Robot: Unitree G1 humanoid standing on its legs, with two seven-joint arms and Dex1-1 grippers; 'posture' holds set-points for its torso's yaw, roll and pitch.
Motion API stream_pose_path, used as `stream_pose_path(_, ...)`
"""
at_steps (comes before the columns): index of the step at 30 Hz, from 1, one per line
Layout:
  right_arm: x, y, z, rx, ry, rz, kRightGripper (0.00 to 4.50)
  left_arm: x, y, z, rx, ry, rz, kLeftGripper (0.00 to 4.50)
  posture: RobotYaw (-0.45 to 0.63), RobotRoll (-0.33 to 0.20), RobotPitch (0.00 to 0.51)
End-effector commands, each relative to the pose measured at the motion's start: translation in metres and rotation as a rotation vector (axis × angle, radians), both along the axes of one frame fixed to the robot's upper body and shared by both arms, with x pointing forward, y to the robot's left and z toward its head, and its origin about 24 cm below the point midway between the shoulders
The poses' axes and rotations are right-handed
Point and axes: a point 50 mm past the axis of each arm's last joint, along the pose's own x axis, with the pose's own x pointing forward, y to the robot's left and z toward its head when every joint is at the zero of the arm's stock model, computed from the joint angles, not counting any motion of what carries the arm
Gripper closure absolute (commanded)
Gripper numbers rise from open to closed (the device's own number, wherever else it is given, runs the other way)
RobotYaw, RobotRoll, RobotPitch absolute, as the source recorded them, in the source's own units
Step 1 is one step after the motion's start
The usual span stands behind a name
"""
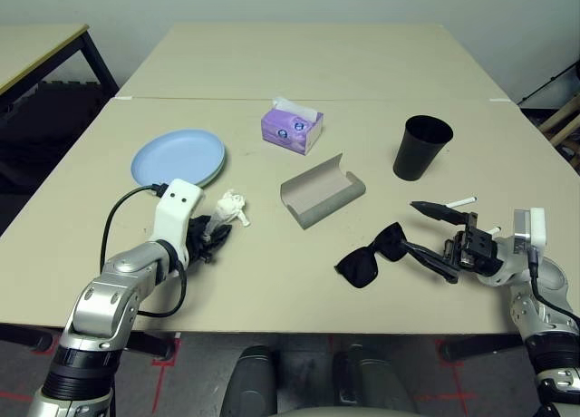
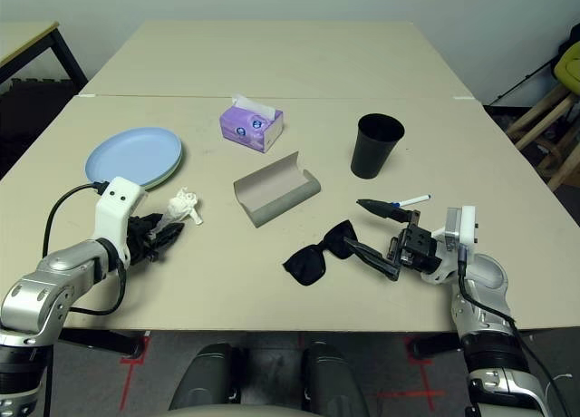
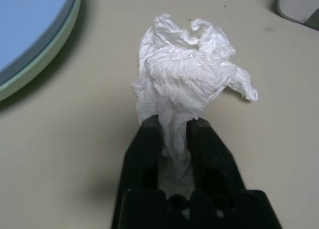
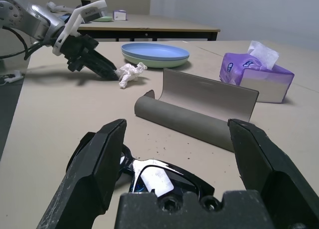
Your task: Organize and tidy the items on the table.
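The left end effector [image 3: 174, 127] is clenched on the lower part of the tissue [image 3: 187, 72], and the crumpled top of the tissue stands out past its fingertips. Just beyond it on the robot's left side lies the blue plate [image 1: 178, 157], which sits on top of the green plate [image 3: 47, 64]; the tissue is near the plates but apart from them.

The right end effector [image 1: 433, 231] is released, with its two fingers spread wide and lying low over the table [image 1: 299, 281]. The sunglasses [image 1: 373, 253] are just in front of its fingertips, on the table; I cannot tell if a finger touches them. Beyond the sunglasses lies the open glasses case [image 1: 323, 192], and further behind it stands the tissue box [image 1: 292, 126]. One marker [image 1: 460, 202] lies just beside the upper finger. The cup [image 1: 421, 147] stands upright further from this end effector, well apart from the case.
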Motion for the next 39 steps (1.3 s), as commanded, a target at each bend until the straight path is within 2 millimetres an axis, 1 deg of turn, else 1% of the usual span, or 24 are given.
stream_pose_path(1, -0.002, -0.001, -0.001, -0.026, -0.002, -0.002, 0.00, 0.004, -0.001, 0.014, -0.065, -0.049, -0.008, 4.47, 0.13, 0.000, 0.060)
stream_pose_path(3, -0.002, -0.001, -0.001, -0.027, -0.002, -0.003, 0.00, 0.006, -0.004, 0.028, -0.143, -0.086, -0.033, 4.47, 0.13, 0.000, 0.060)
stream_pose_path(7, -0.001, -0.001, -0.001, -0.029, -0.001, -0.001, 0.00, 0.009, -0.009, 0.061, -0.313, -0.153, -0.083, 4.47, 0.13, 0.000, 0.061)
stream_pose_path(10, 0.000, 0.000, -0.001, -0.030, 0.000, 0.003, 0.00, 0.021, -0.004, 0.078, -0.346, -0.218, -0.001, 4.47, 0.13, 0.000, 0.061)
stream_pose_path(12, 0.001, 0.000, 0.000, -0.029, -0.001, 0.004, 0.00, 0.030, 0.001, 0.081, -0.339, -0.258, 0.092, 4.47, 0.14, 0.000, 0.060)
stream_pose_path(15, 0.002, 0.001, 0.000, -0.027, -0.002, 0.005, 0.00, 0.043, 0.011, 0.076, -0.275, -0.285, 0.257, 4.47, 0.14, 0.000, 0.060)
stream_pose_path(17, 0.002, 0.001, 0.000, -0.027, -0.002, 0.005, 0.00, 0.049, 0.012, 0.070, -0.205, -0.295, 0.301, 4.47, 0.14, 0.000, 0.060)
stream_pose_path(21, 0.001, 0.001, 0.000, -0.028, -0.003, 0.002, 0.00, 0.059, 0.014, 0.059, -0.113, -0.285, 0.348, 4.47, 0.13, 0.000, 0.060)
stream_pose_path(24, 0.001, 0.000, 0.000, -0.030, -0.004, -0.003, 0.00, 0.069, 0.012, 0.049, -0.036, -0.278, 0.352, 4.47, 0.13, 0.000, 0.060)
stream_pose_path(25, 0.001, 0.000, 0.000, -0.029, -0.005, -0.006, 0.00, 0.071, 0.012, 0.047, -0.024, -0.277, 0.356, 4.47, 0.12, 0.000, 0.061)
stream_pose_path(27, 0.000, 0.000, 0.000, -0.029, -0.005, -0.009, 0.00, 0.077, 0.014, 0.043, 0.019, -0.281, 0.371, 4.47, 0.12, 0.000, 0.061)
stream_pose_path(30, -0.002, -0.001, 0.000, -0.029, -0.005, -0.013, 0.00, 0.085, 0.018, 0.038, 0.047, -0.270, 0.406, 4.47, 0.12, 0.000, 0.061)
stream_pose_path(33, -0.003, -0.002, 0.000, -0.028, -0.006, -0.016, 0.00, 0.089, 0.021, 0.035, 0.034, -0.272, 0.441, 4.47, 0.10, 0.000, 0.063)
stream_pose_path(36, -0.004, -0.002, -0.001, -0.029, -0.006, -0.020, 0.00, 0.091, 0.023, 0.038, 0.016, -0.315, 0.464, 3.86, 0.10, 0.000, 0.063)
stream_pose_path(39, -0.004, -0.002, -0.001, -0.028, -0.007, -0.021, 0.00, 0.091, 0.022, 0.041, 0.015, -0.334, 0.446, 2.78, 0.10, 0.000, 0.062)
